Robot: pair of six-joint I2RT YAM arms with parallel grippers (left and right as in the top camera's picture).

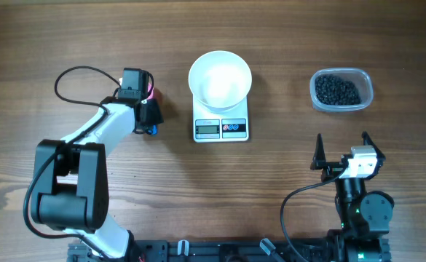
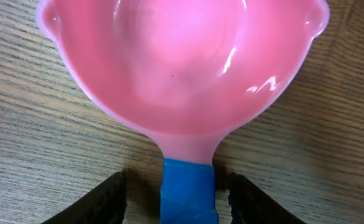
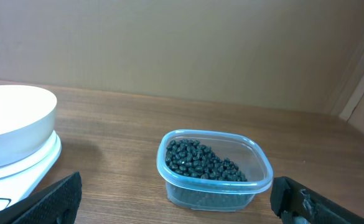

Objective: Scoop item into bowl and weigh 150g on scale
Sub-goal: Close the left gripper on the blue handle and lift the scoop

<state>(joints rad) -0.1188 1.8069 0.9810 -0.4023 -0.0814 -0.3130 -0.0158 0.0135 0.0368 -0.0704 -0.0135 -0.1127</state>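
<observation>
The item [image 3: 203, 163] faces the wide right end effector [image 1: 341, 145]; left end effector [image 2: 177, 185] straddles scoop [image 2: 175, 68], seemingly loose.

Our left arm [image 1: 89, 135] stretches up from its base and bends right at the wrist, with the left gripper [image 2: 177, 182] aimed downward and its fingers [image 2: 104, 202] parted. Over on the other side, our right arm [image 1: 362, 207] sits tucked above its base, right gripper [image 1: 342, 151] spread fully wide and empty.
</observation>
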